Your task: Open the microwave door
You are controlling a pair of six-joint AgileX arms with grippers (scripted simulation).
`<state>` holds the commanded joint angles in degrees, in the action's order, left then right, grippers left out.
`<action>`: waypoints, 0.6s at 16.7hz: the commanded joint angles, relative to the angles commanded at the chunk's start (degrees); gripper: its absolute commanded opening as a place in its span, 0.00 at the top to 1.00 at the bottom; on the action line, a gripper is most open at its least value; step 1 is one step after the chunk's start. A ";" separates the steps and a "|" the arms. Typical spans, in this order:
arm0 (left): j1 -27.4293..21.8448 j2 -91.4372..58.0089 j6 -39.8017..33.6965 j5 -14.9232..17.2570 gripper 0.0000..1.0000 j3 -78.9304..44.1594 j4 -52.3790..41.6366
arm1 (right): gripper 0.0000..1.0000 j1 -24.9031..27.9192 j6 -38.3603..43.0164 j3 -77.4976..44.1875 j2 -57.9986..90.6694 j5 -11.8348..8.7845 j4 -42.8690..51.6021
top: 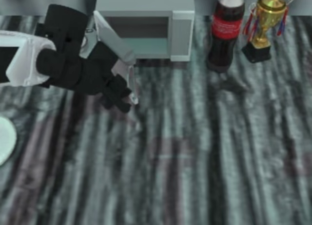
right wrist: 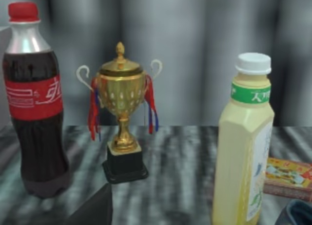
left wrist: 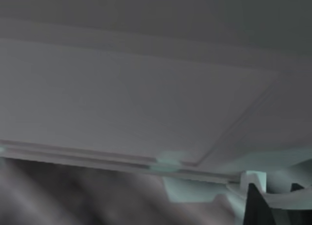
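Observation:
The microwave (top: pixel 146 6) stands at the table's back, left of centre. Its microwave door (top: pixel 114 40) is swung out toward the front left, baring the dark cavity with its teal floor (top: pixel 146 46). My left gripper (top: pixel 127 94) is at the door's free edge, shut on the door's handle. The left wrist view is filled by the flat grey door (left wrist: pixel 122 98), and my left gripper (left wrist: pixel 275 200) shows its dark fingertips (left wrist: pixel 256 208) around a pale handle piece. My right gripper (right wrist: pixel 195 215) is out of the top view and stands open, fingers wide apart.
A cola bottle (top: pixel 225 32) and a gold trophy (top: pixel 265 25) stand right of the microwave. A white plate (top: pixel 5 137) lies at the left edge. The right wrist view also shows a yellow bottle (right wrist: pixel 243 147) and a flat box (right wrist: pixel 287 178).

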<state>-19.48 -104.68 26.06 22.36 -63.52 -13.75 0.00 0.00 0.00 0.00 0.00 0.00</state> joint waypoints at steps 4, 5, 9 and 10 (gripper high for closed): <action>0.00 0.00 0.00 0.00 1.00 0.00 0.00 | 0.00 0.00 0.00 0.00 0.00 0.00 0.00; 0.00 0.00 0.00 0.00 1.00 0.00 0.00 | 0.00 0.00 0.00 0.00 0.00 0.00 0.00; 0.25 -0.10 1.18 1.09 1.00 0.11 -0.76 | 0.00 0.00 0.00 0.00 0.00 0.00 0.00; 0.56 -0.09 1.95 1.48 1.00 0.03 -1.08 | 0.00 0.00 0.00 0.00 0.00 0.00 0.00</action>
<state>-18.92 -104.77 28.01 23.85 -63.49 -14.83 0.00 0.00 0.00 0.00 0.00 0.00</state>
